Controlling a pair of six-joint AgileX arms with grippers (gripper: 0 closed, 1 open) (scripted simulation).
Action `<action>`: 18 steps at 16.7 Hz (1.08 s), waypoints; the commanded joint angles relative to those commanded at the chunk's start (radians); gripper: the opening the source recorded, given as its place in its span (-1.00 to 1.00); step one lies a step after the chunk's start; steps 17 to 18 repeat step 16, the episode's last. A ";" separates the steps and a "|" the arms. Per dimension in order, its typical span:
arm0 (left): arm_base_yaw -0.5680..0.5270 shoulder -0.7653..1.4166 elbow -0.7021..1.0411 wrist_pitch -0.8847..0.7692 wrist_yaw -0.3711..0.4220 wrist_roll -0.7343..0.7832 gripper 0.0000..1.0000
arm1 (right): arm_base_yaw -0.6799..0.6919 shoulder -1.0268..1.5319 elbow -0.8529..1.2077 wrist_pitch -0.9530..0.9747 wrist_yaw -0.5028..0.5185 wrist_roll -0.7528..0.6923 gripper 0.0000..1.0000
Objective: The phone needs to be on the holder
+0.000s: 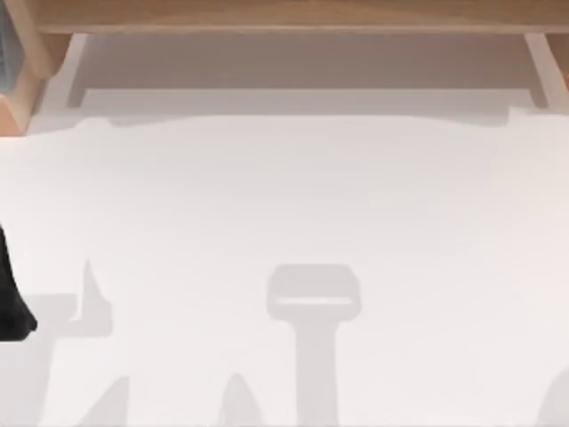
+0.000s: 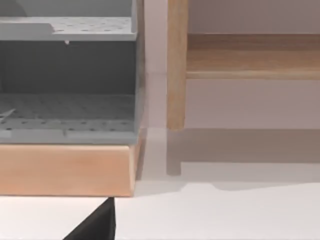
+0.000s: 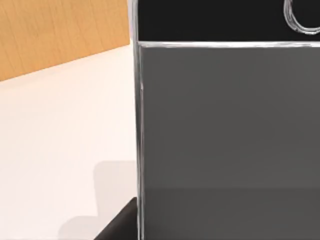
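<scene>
The phone (image 3: pixel 225 125) sits very close in the right wrist view. It has a grey screen, a silver edge and a black end band with a round button. It hangs above the white table (image 3: pixel 60 130) and casts a shadow there. My right gripper (image 3: pixel 120 222) appears as a black finger against the phone's edge and is shut on it. The holder is out of view. My left arm (image 1: pixel 11 307) is a dark shape at the table's left edge. A black tip of my left gripper (image 2: pixel 97 225) hovers over the table near a wooden base.
A wooden frame (image 1: pixel 284 16) runs along the back of the table. In the left wrist view a grey perforated shelf unit (image 2: pixel 67 75) stands on a wooden base (image 2: pixel 65 167), beside a wooden post (image 2: pixel 176 65). Arm shadows fall across the table's near half (image 1: pixel 311 298).
</scene>
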 joint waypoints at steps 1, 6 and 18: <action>0.000 0.000 0.000 0.000 0.000 0.000 1.00 | 0.000 0.000 0.000 0.000 0.000 0.000 -0.40; 0.000 0.000 0.000 0.000 0.000 0.000 1.00 | 0.000 0.000 0.000 0.000 0.000 0.000 0.36; 0.000 0.000 0.000 0.000 0.000 0.000 1.00 | 0.000 0.000 0.000 0.000 0.000 0.000 1.00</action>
